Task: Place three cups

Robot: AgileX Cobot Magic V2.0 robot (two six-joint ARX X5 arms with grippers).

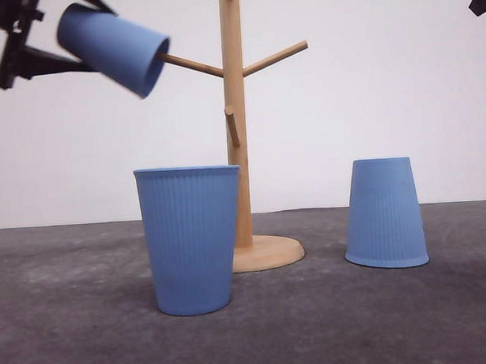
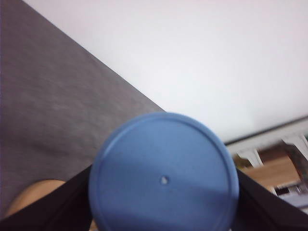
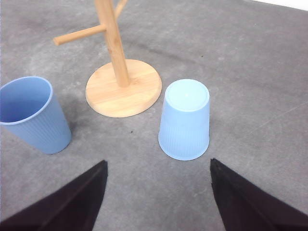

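Three light-blue ribbed cups are showing. The first cup (image 1: 112, 48) is hanging in the air at about ten o'clock in the front view, tipped on its side with its mouth facing the tip of a peg on the wooden cup tree (image 1: 237, 133); the left gripper (image 1: 25, 40) is clamping it from the base end, and in the left wrist view the cup's round base (image 2: 164, 174) is sitting between the two dark fingers (image 2: 62, 207). The second cup (image 1: 190, 238) is standing upright, mouth up, on the table in front of the tree and slightly toward nine o'clock of its round base; whether it is touching that base cannot be told from the front, while the right wrist view is showing this cup (image 3: 32, 114) apart from the disc. The third cup (image 1: 385, 213) is standing upside down at about three o'clock of the tree, apart from its base.

One cup tree is standing mid-table, a single post with angled pegs on a round disc base.

The table (image 1: 72, 338) is wearing a dark grey, felt-like covering, and a plain white wall (image 1: 385, 93) is rising behind it.

The right gripper (image 3: 156, 202) is hovering above the inverted cup (image 3: 185, 119), its fingers (image 3: 72, 202) spread wide with nothing between them
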